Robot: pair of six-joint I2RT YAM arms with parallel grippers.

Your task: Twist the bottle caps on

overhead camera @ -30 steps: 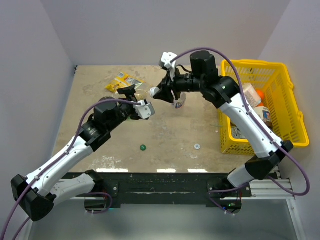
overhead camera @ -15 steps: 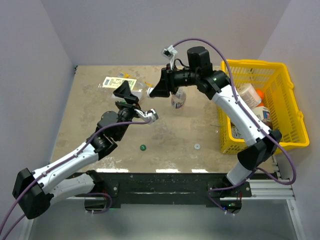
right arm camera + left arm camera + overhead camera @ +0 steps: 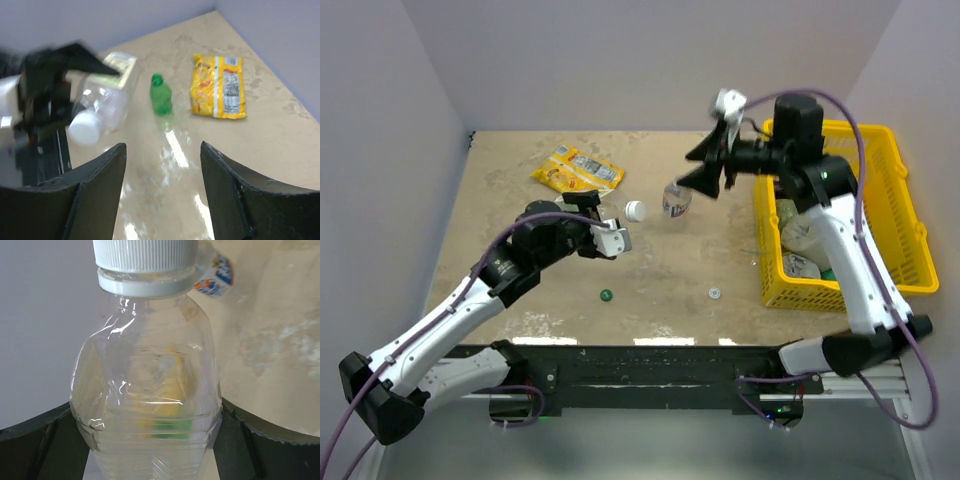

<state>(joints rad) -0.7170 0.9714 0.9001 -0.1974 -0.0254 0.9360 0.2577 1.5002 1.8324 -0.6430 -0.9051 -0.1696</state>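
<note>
My left hand (image 3: 613,235) squeezes the clear bottle (image 3: 150,390), tipped so its white cap (image 3: 145,252) faces my right hand (image 3: 162,150), which hangs open and empty. The cap is maybe on tight.

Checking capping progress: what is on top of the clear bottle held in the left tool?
A white ribbed cap sits on the neck of the clear bottle, gripped by the left tool. The threads beneath are covered, so its tightness cannot be seen.

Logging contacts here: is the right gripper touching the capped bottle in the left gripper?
Apart. Top view shows a gap between the right gripper and the capped bottle.
</note>
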